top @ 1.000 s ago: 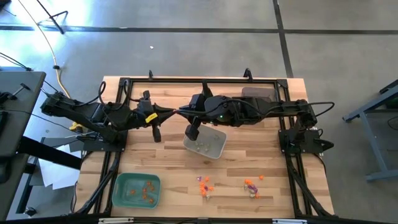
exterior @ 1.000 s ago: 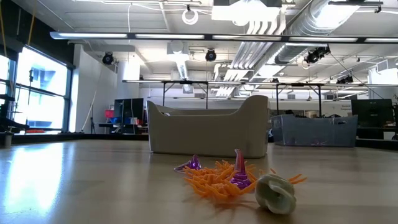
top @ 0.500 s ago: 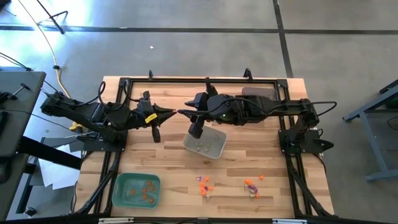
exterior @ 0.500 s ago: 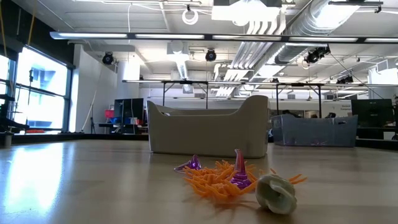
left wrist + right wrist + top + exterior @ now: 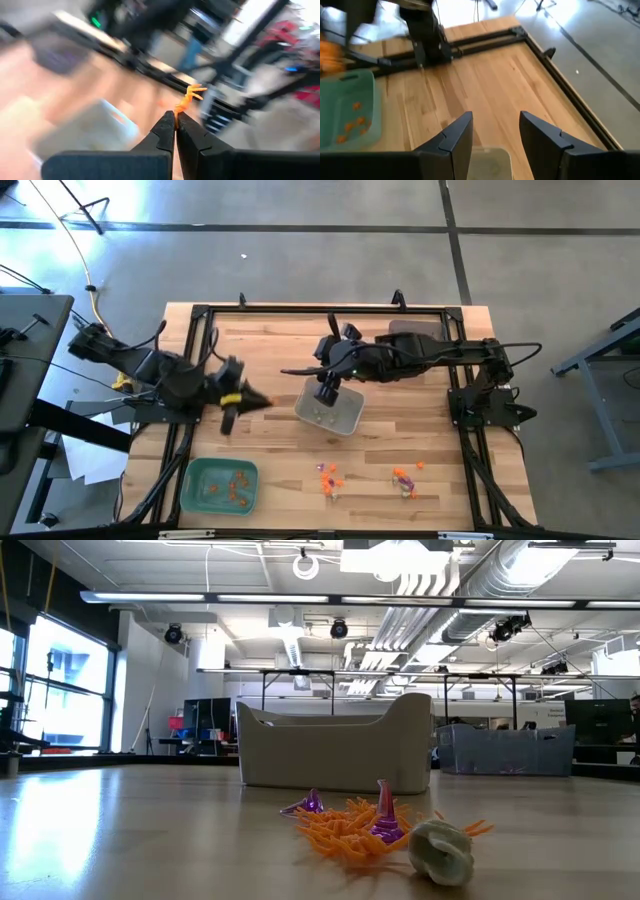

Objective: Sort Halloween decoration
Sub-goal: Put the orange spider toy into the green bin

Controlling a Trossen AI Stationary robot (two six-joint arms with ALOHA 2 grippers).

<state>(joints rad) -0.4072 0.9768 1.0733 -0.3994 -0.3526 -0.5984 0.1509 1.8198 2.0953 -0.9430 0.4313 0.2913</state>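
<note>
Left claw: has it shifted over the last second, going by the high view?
Yes. The left claw, shut on a small orange spiky trinket, has swung away from the grey tray and nearer the green plastic tray.

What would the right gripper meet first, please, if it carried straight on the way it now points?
Probably the bare wooden table top left of the grey tray: the right gripper hangs open above it, and the right wrist view shows the tray's rim just below its fingers. Height above it is unclear.
</note>
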